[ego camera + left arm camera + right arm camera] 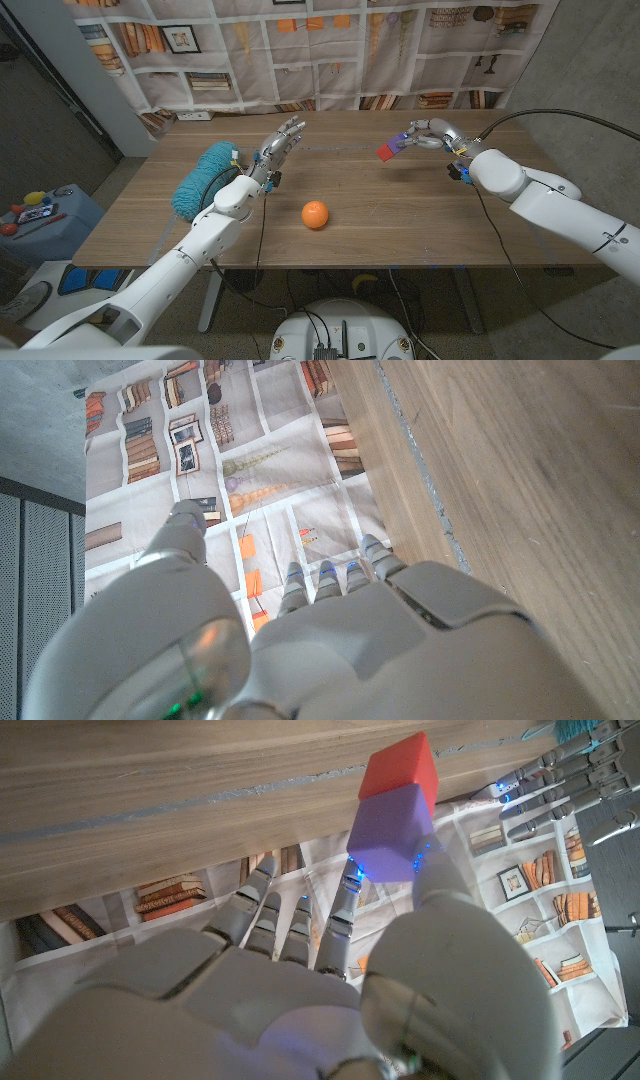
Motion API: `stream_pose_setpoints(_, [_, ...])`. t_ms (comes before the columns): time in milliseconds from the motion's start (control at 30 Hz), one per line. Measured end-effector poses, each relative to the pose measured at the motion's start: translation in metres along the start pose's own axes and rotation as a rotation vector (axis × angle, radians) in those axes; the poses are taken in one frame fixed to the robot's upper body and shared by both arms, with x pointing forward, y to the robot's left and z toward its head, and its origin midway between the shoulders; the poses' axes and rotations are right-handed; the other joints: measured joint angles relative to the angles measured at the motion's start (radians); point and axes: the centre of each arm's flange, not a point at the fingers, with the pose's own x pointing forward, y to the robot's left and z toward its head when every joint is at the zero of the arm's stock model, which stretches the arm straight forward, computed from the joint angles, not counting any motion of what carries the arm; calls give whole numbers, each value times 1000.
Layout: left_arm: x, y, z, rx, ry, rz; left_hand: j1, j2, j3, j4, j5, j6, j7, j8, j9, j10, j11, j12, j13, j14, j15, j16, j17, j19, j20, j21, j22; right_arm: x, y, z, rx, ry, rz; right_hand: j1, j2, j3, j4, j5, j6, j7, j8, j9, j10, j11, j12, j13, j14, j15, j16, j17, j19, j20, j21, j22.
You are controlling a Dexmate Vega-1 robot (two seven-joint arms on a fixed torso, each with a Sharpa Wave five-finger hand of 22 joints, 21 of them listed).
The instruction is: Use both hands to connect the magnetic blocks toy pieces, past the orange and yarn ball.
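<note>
A red block [385,152] and a purple block [397,147] sit joined face to face, lifted above the back right of the table. My right hand [430,135] pinches them; in the right wrist view the purple block [392,832] lies at the fingertips with the red block [398,765] stuck to its far side. My left hand [280,140] is raised over the table's back left beside the yarn ball, fingers apart and holding nothing. From the left wrist view the palm side of the left hand [300,640] is seen with fingers stretched toward the backdrop.
A teal yarn ball [205,180] lies at the table's left, close to my left forearm. An orange [315,214] sits near the middle front. The wooden table [420,220] ends at a bookshelf-print backdrop [330,50].
</note>
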Motion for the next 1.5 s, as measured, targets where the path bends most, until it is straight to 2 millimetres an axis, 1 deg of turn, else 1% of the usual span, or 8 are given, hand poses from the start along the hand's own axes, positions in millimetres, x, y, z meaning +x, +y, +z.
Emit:
stream_pose_setpoints(67, [-1, 1, 0, -2, 1, 2, -10, 2, 0, 0, 0, -8, 8, 0, 0, 0, 0, 0, 0, 0, 0, 0, 0, 3, -12, 0, 0, 0, 0, 1, -22, 4, 6, 0, 0, 0, 0, -1, 0, 0, 0, 0, 0, 0, 0, 0, 0, 0, 0, 0, 0, 0, 0, 0])
stream_pose_setpoints(267, [-2, 5, -1, -5, 9, 5, -20, 4, 0, 0, 0, -14, 21, 0, -5, 0, 0, 0, 0, 0, 0, 0, 0, 1, -25, 0, 0, 2, -2, 4, -84, 15, 24, 0, 0, 0, 0, -2, 0, 0, 0, 0, 0, 0, 0, 0, 2, -9, 0, 0, 0, 0, 0, 0])
stream_pose_setpoints(500, [-5, 9, -3, -3, 22, 9, -25, -2, -3, 3, 0, -17, 25, 0, -5, 0, 0, 0, 0, 0, 0, 0, 0, 0, -26, 0, -2, 6, -1, 9, -181, 29, 49, 0, 0, 0, 0, -5, -6, -6, 0, 0, -6, -5, 0, 0, 5, -13, 0, 0, 0, 0, 0, 0])
stream_pose_setpoints(700, [-7, 13, -5, 0, 40, 4, -34, 8, -3, 3, 0, -17, 25, 0, -5, -7, -7, -4, 0, 0, 0, 0, 0, 0, -26, 0, -2, 9, 1, 11, -258, 43, 68, 0, 0, 0, 0, -5, -11, -11, 0, 0, -5, -6, 0, 0, 7, -15, 0, 5, 0, 0, 0, 0])
stream_pose_setpoints(800, [-7, 14, -5, 1, 48, 0, -34, 8, -3, 3, 0, -20, 28, 0, -5, -7, -7, -4, 0, 0, 0, 0, 0, 0, -25, 0, -2, 11, 2, 13, -285, 45, 77, 0, 0, -2, 2, -5, -11, -11, 0, 0, 2, -13, 0, 0, 7, -15, 0, 5, 0, 0, 3, 0])
stream_pose_setpoints(1000, [-9, 18, -5, -4, 53, 0, -40, 13, -3, 3, 0, -20, 35, 0, -5, -13, -2, -4, 0, 0, 0, 0, 0, -13, -39, -6, -2, 15, 6, 15, -345, 50, 95, 0, 0, -6, 3, -6, -11, -11, 0, 0, 2, -13, 0, 0, 14, -22, 0, 5, 7, -7, 4, 0])
stream_pose_setpoints(1200, [-10, 22, -8, -11, 59, 10, -46, 19, -3, 3, 0, -11, 44, 5, -5, -13, -2, -4, 0, 0, 0, 0, 0, -13, -39, -6, -2, 18, 10, 17, -398, 54, 110, 0, 0, -6, 3, -9, -11, -11, 0, 0, 2, -13, 0, 0, 14, -22, 0, 5, 7, -7, 4, 0])
stream_pose_setpoints(1500, [-13, 28, -9, -16, 62, 23, -47, 21, -3, 3, 0, -8, 40, 8, -4, -9, -5, -4, 0, 4, 4, 0, 0, -9, -43, -6, -2, 22, 16, 20, -455, 56, 130, 0, 0, -6, 2, -9, -16, -16, 0, 0, -4, -18, 1, 0, 14, -22, 0, 5, 11, -11, 4, 0])
